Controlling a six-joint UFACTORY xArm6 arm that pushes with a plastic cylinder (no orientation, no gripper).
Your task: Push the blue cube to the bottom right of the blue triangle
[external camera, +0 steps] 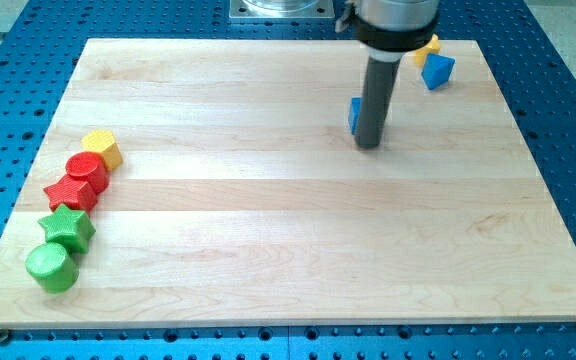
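My tip [369, 146] rests on the wooden board [268, 250] at the upper right of centre. A blue block [353, 116] sits just to the view's left of the rod and touches it or nearly so. The rod hides most of it, so I cannot tell its shape. A second blue block [438, 71], angular and seemingly triangular, lies near the board's top right corner, well to the right of and above my tip. A yellow block [429, 45] sits just behind it, partly hidden by the arm.
Along the board's left edge is a curved row: a yellow block [101, 148], a red cylinder [87, 168], a red star [70, 191], a green star [67, 228] and a green cylinder [50, 267]. The arm's base stands at the view's top.
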